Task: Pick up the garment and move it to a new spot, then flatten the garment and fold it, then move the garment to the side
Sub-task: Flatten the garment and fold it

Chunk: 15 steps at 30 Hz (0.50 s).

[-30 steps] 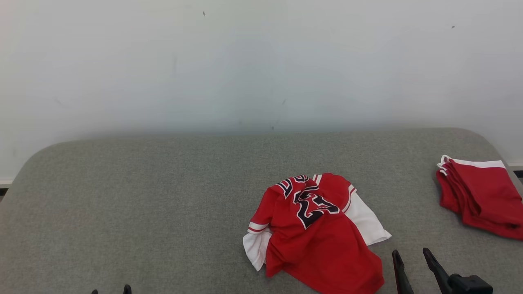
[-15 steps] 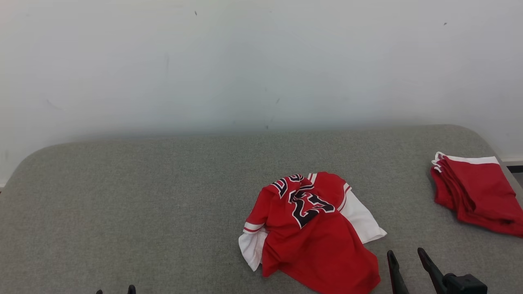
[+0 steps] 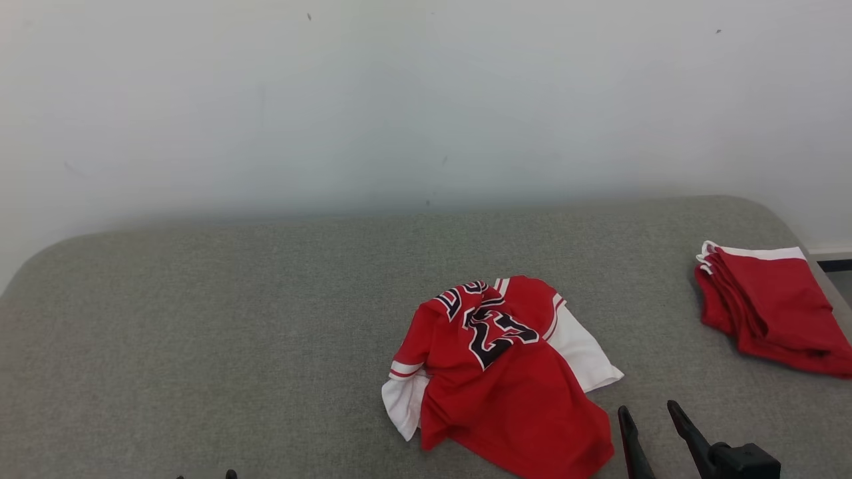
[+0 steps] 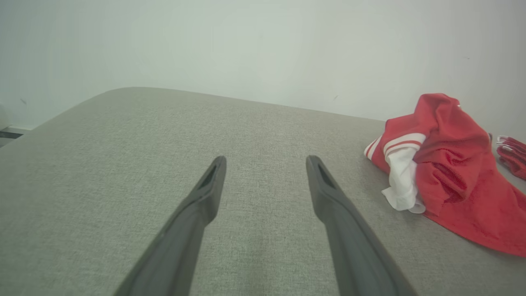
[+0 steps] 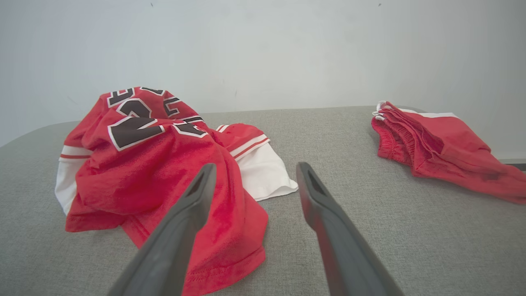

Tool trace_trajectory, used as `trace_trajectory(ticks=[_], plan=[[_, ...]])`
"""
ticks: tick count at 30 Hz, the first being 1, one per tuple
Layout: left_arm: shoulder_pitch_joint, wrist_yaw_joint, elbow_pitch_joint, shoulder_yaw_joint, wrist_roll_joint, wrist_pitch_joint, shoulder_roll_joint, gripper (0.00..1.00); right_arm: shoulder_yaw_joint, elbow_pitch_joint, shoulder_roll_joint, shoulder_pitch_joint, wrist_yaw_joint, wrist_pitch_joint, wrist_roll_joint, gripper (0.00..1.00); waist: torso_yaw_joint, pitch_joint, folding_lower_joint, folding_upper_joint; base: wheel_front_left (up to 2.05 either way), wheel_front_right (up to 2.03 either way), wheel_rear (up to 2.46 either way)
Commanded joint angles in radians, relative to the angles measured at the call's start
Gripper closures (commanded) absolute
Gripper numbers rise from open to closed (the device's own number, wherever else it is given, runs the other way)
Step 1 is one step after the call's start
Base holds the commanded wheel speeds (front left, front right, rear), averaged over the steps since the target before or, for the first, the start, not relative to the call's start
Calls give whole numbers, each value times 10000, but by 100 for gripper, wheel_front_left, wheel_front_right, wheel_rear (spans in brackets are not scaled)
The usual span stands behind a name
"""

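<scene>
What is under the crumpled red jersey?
The crumpled red jersey lies on the grey cushioned surface, with white fabric showing at both of its sides. Anything else under its folds is covered.

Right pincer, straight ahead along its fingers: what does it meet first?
Probably the white wall: the jersey's white part lies below the line of the open right pincer. Depth is unclear, but it should pass over the grey cushion first.

plain indoor room: grey fabric-covered surface (image 3: 200, 319) against bare white wall (image 3: 399, 100).
</scene>
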Motion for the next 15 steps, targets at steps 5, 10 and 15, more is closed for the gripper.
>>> trace_trajectory(ticks=[5, 10, 15], plan=[[-501, -13, 395, -571, -299, 95, 149, 0, 222, -61, -81, -184, 9, 54, 27, 0, -677, 288, 0, -1, 0, 0, 0], [-1413, -12, 1115, -1346, -675, 351, 355, 0, 323, -63, -88, -369, 9, 58, 54, 0, -1453, 609, 0, -1, 0, 0, 0], [-2442, -13, 1940, -1887, -983, 684, 616, 0, 567, -9, -26, -596, 9, -28, 118, 0, -2285, 898, 0, -1, 0, 0, 0]])
